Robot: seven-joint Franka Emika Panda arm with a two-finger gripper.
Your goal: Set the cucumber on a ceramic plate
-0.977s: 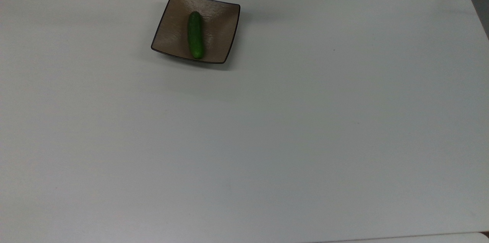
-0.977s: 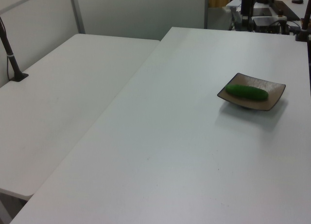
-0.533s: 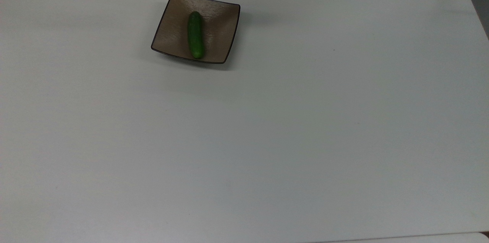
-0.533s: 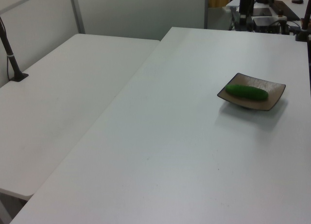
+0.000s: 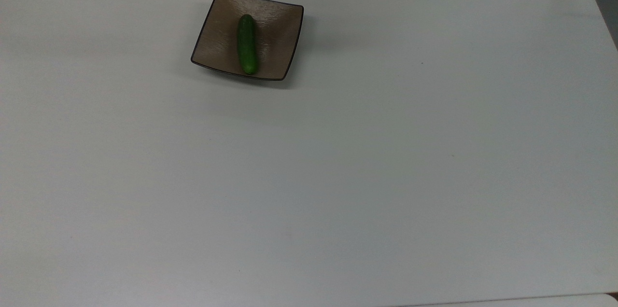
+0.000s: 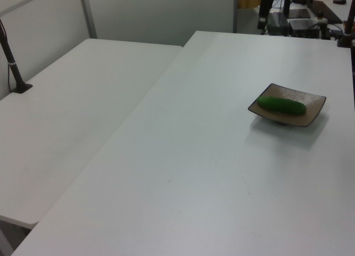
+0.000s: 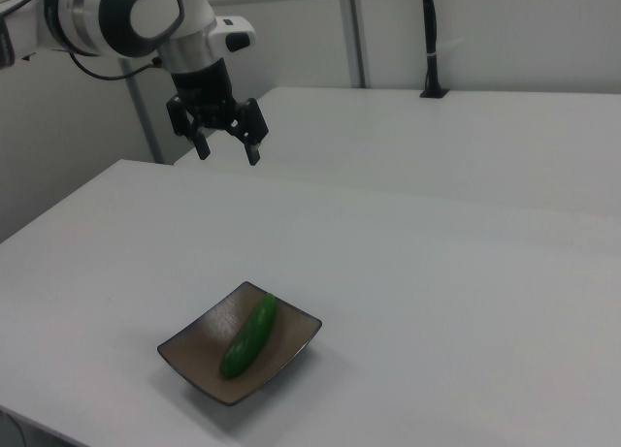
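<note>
1. the small smooth dark green cucumber [image 5: 246,44] lies flat along the middle of the square brown glazed ceramic plate [image 5: 217,32], cradled by its dished surface.
2. the plate sits near the white table's [image 5: 338,176] far edge in the top view.
3. the black two-finger gripper [image 7: 227,143] hangs high above, fingers spread and empty, so the placing looks done.

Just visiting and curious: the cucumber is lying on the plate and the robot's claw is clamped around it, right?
Not quite. The cucumber does lie on the plate, but the gripper is not around it. The right view shows it open, empty and raised well above the table, away from the plate.
</note>
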